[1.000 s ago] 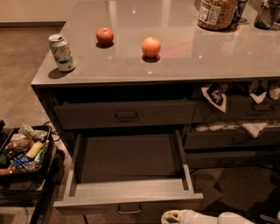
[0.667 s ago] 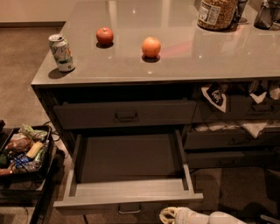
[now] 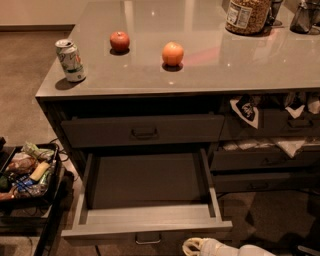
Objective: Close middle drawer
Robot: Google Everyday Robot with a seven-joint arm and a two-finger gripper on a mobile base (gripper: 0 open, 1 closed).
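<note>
The middle drawer (image 3: 150,220) of the grey-brown cabinet stands pulled far out toward me. Its long box is empty. Its flat front is at the bottom of the camera view, with a small pull handle (image 3: 148,239) at centre. My gripper (image 3: 192,246), white with pale tips, comes in from the lower right. It is low in front of the drawer front, just right of the handle. Whether it touches the front cannot be told.
The top drawer (image 3: 142,131) above is nearly shut. On the counter (image 3: 210,60) stand a soda can (image 3: 69,60), an apple (image 3: 119,41), an orange (image 3: 172,53) and a jar (image 3: 245,15). Right-hand drawers (image 3: 265,160) hold cloths. A tray of snacks (image 3: 25,172) sits at lower left.
My gripper has moved a little to the left along the drawer front, toward the handle. The drawer has not visibly moved.
</note>
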